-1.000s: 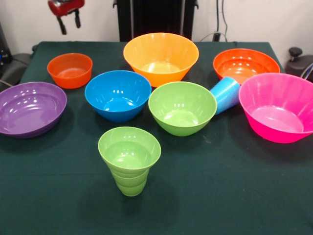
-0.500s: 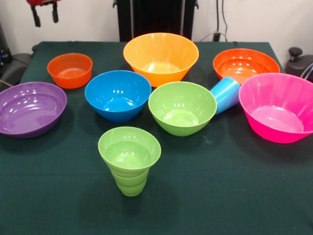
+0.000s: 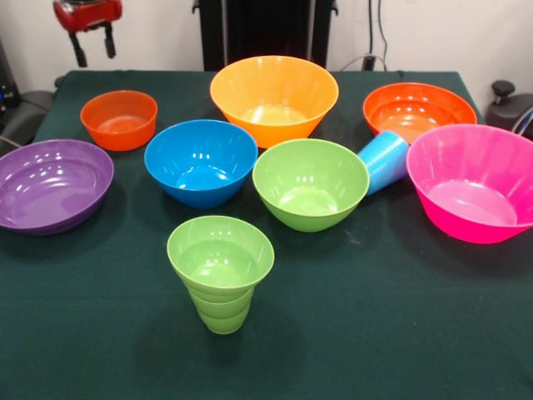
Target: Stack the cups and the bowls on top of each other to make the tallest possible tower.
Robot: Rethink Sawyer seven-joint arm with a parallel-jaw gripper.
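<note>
All the bowls and cups are on the dark green table [image 3: 375,317]. A lime green cup [image 3: 220,271] with a stepped base stands upright near the front. A light blue cup [image 3: 383,160] lies tilted between the green bowl [image 3: 310,183] and the pink bowl [image 3: 475,182]. Behind are a blue bowl [image 3: 201,162], a yellow-orange bowl [image 3: 274,98], a small orange bowl [image 3: 119,119], a wide orange bowl [image 3: 419,110] and a purple bowl [image 3: 52,184]. My gripper [image 3: 95,48] hangs open and empty a little above the table's back left corner, beyond the small orange bowl.
A black upright column [image 3: 265,32] stands behind the table's far edge. Dark equipment [image 3: 510,104] sits off the right side and more [image 3: 21,117] off the left.
The gripper swung left and up from its place a second ago, then came back right and slightly down. No cup or bowl has moved.
</note>
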